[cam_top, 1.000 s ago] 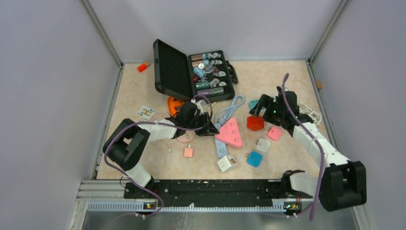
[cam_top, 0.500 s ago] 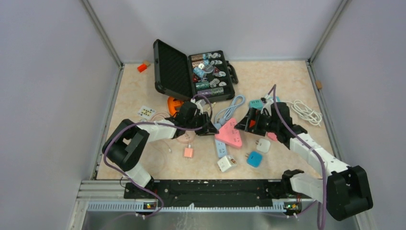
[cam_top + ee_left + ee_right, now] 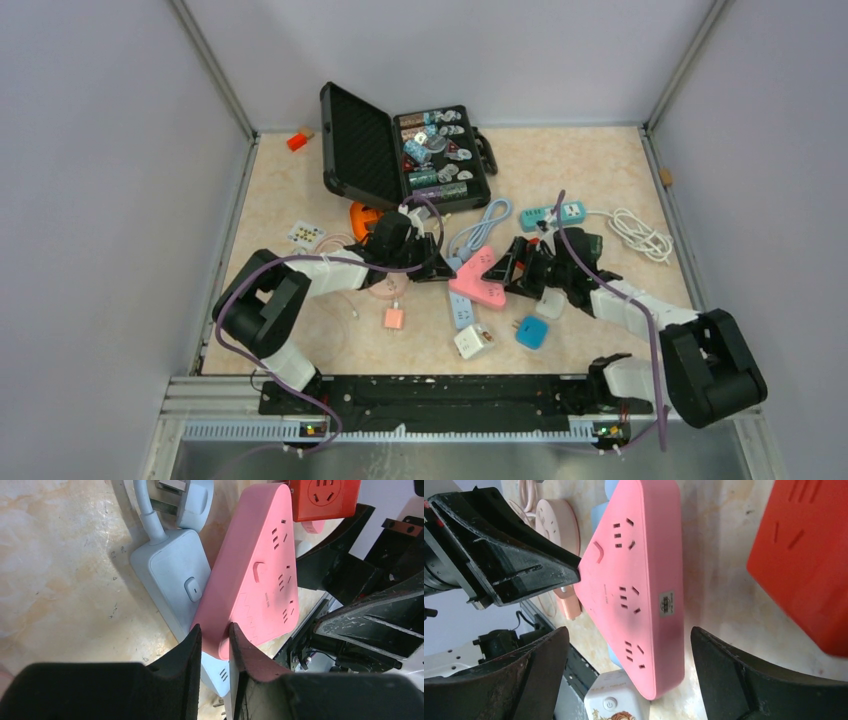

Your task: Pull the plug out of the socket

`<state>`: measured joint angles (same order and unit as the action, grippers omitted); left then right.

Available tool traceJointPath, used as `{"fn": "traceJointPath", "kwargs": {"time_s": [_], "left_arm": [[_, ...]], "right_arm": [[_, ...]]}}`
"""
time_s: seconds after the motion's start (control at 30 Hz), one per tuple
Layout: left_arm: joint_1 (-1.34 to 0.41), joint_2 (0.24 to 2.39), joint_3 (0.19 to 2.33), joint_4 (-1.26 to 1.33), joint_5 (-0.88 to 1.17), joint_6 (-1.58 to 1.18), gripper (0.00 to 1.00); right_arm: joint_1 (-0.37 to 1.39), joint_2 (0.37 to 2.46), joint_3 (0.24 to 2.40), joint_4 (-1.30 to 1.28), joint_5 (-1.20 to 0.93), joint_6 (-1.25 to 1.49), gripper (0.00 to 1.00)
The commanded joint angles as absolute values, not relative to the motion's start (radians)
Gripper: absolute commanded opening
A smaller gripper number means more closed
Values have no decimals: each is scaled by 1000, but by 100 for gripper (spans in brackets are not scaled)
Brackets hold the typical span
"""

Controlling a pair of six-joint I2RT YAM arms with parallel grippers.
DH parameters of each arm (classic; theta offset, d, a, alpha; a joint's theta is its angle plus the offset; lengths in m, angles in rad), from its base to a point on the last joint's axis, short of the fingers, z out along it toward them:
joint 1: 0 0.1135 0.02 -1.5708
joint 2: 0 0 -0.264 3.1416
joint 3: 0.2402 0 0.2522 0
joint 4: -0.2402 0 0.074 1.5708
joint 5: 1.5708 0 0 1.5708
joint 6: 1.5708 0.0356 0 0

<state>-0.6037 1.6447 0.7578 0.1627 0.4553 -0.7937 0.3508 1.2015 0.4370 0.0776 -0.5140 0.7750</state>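
A pink triangular socket [image 3: 478,278] lies mid-table, also in the left wrist view [image 3: 255,575] and the right wrist view [image 3: 634,580]. My left gripper [image 3: 440,268] is shut on its near corner [image 3: 215,632]. My right gripper [image 3: 510,268] is open, its fingers standing either side of the socket's other end [image 3: 629,632] without touching it. A red adapter plug [image 3: 804,555] lies just beside the socket's far tip [image 3: 325,497]; I cannot tell whether it is plugged in. The right gripper mostly hides it in the top view.
A light blue power strip [image 3: 172,575] lies under the pink socket's edge. A white adapter [image 3: 473,341], a blue adapter [image 3: 531,332] and a small pink one [image 3: 394,318] lie nearby. An open black case [image 3: 400,155], a teal strip [image 3: 553,214] and a white cable [image 3: 640,235] sit behind.
My right arm has swung left from the right side of the table and come down open over the pink socket's right end. The left arm has not moved.
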Motion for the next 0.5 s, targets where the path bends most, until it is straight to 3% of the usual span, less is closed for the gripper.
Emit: {"fn": "traceJointPath", "kwargs": {"time_s": [0.0, 0.17, 0.47], "left_arm": [[-591, 1726, 689, -158, 232, -687, 0], [-589, 1733, 704, -147, 239, -693, 0], [-572, 1744, 730, -120, 247, -704, 0]], "right_arm": [[370, 1276, 450, 257, -580, 820, 87], [389, 1347, 429, 406, -643, 878, 81], [435, 1395, 414, 551, -649, 952, 52]]}}
